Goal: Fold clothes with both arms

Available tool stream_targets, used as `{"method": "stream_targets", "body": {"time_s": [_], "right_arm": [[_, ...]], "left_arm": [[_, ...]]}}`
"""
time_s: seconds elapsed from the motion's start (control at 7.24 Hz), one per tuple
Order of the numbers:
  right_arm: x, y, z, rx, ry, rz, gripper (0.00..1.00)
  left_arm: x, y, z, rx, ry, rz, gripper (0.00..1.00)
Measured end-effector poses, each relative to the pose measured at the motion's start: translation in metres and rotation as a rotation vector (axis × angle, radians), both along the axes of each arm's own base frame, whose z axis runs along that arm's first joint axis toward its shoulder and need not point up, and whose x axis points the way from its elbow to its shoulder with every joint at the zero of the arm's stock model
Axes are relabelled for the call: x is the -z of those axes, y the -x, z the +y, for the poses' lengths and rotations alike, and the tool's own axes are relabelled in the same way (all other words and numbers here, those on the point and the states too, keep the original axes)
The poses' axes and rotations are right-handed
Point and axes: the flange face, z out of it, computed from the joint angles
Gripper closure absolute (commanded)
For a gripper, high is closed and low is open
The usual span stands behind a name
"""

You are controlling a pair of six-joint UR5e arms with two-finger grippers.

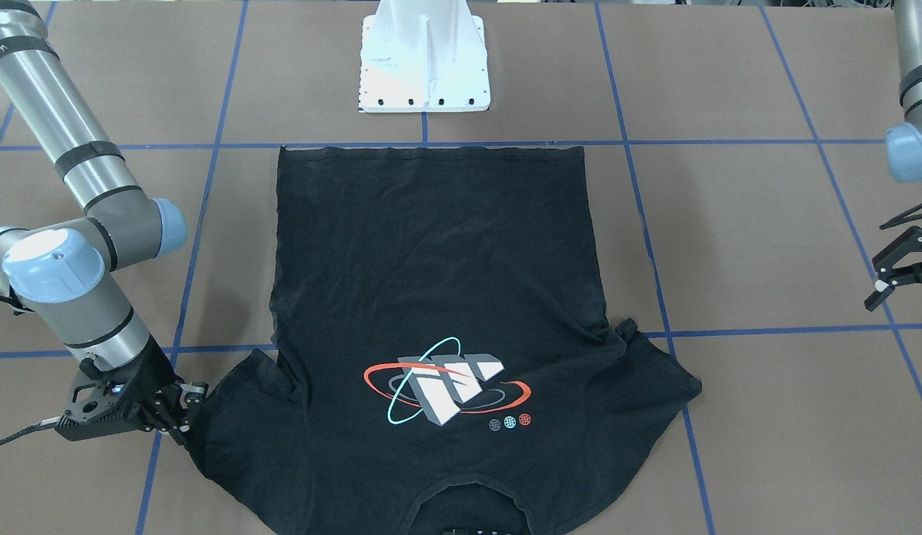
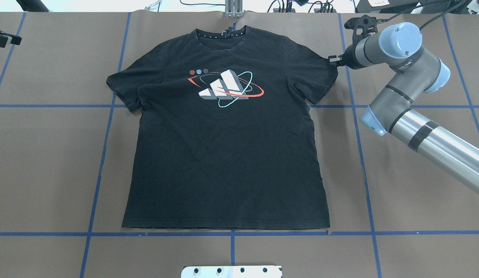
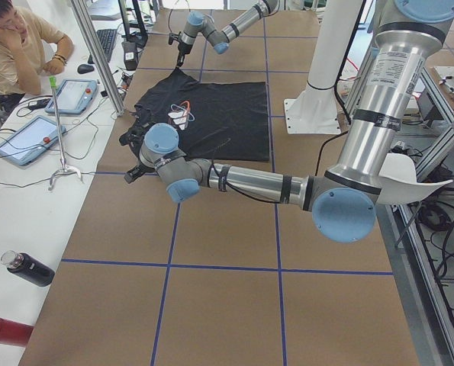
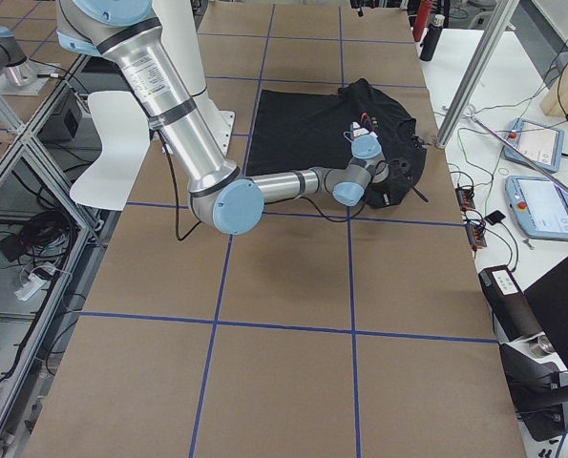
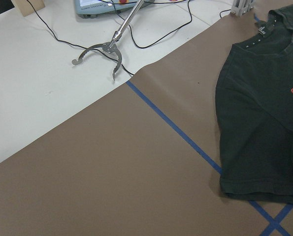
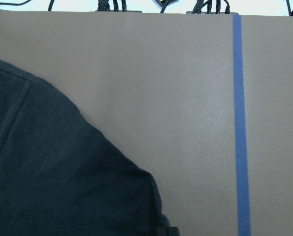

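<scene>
T-shirt (image 2: 224,154) laid out, right tool (image 1: 184,414) at the sleeve (image 1: 238,401)

It's print-up, spread flat on the worktop (image 2: 397,185). Front camera gives me the left tool (image 1: 874,286) with its jaws apart, well clear of the cloth; overhead only clips it at the frame edge. Right tool sits right at the sleeve hem, and it's clamped.
</scene>
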Motion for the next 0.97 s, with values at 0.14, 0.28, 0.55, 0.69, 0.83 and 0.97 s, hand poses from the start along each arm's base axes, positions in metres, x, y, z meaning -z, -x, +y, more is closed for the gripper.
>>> {"method": "stream_targets", "body": {"time_s": [0.14, 0.28, 0.55, 0.69, 0.83, 0.97], "right_arm": [[0.023, 0.005, -0.003, -0.019, 0.019, -0.016, 1.0], [0.056, 0.02, -0.009, -0.053, 0.05, -0.024, 1.0], [0.134, 0.078, -0.007, -0.153, 0.12, -0.021, 1.0], [0.163, 0.108, 0.002, -0.195, 0.143, -0.021, 1.0], [0.179, 0.134, 0.012, -0.227, 0.151, -0.015, 1.0], [0.186, 0.156, 0.02, -0.243, 0.153, -0.004, 1.0]], "left_arm": [[0.0, 0.0, 0.0, 0.0, 0.0, 0.0, 0.0], [0.0, 0.0, 0.0, 0.0, 0.001, 0.0, 0.0], [0.0, 0.0, 0.0, 0.0, 0.001, 0.001, 0.0], [0.001, -0.001, 0.0, 0.0, 0.0, 0.001, 0.0], [0.001, -0.001, 0.0, -0.001, 0.0, 0.001, 0.0], [0.001, -0.001, 0.0, -0.001, 0.0, 0.001, 0.0]]}}
